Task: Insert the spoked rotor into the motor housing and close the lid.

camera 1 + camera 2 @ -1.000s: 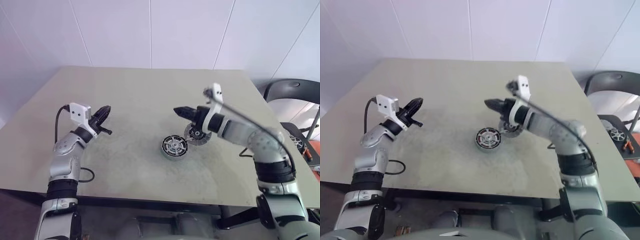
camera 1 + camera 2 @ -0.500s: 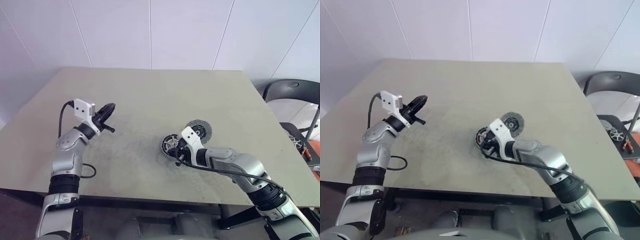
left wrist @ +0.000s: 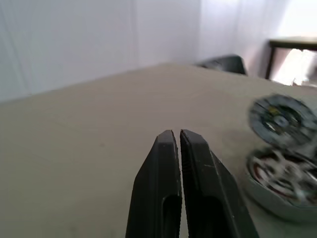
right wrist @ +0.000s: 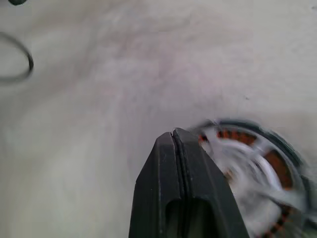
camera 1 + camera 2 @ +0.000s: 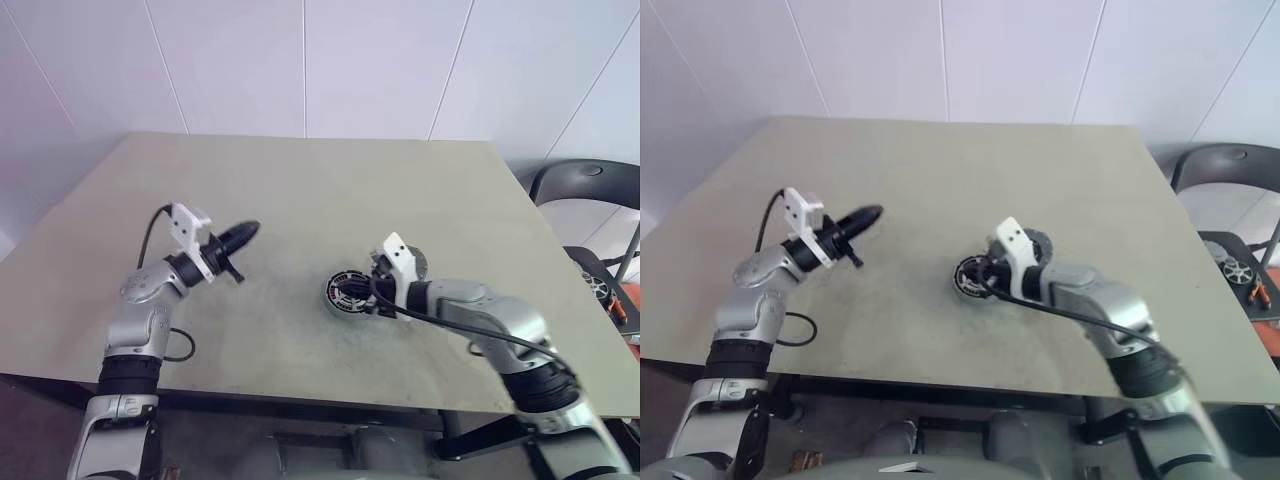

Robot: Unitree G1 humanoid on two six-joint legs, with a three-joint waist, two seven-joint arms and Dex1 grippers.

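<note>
From the head camera: a matte beige table [image 5: 300, 190] with a faintly mottled top, and near its middle a short round silver housing [image 5: 348, 295], the spoked disc [image 5: 345, 288] seated in its mouth, pale spokes over a dark face. Just behind and to the right of the housing, a flat grey lid [image 5: 412, 264], mostly hidden by the right wrist. Right gripper [image 5: 366, 291] at the housing's right edge, black fingers pressed shut on nothing; whether touching the disc cannot be told. Left gripper [image 5: 248, 230] well left of the housing, above the table, clenched and empty. From the left wrist: two black ribbed fingers [image 3: 163, 178] closed to a hairline gap, pointed left past the housing [image 3: 280, 191], blurred, with the grey lid [image 3: 282, 119] beyond it, dark hub with yellowish marks. From the right wrist: fingers [image 4: 163, 188] shut tight, tips just beside the housing's rim, copper windings [image 4: 275, 161] glimpsed between smeared pale spokes [image 4: 242, 166]; housing cut off at the frame edge.
</note>
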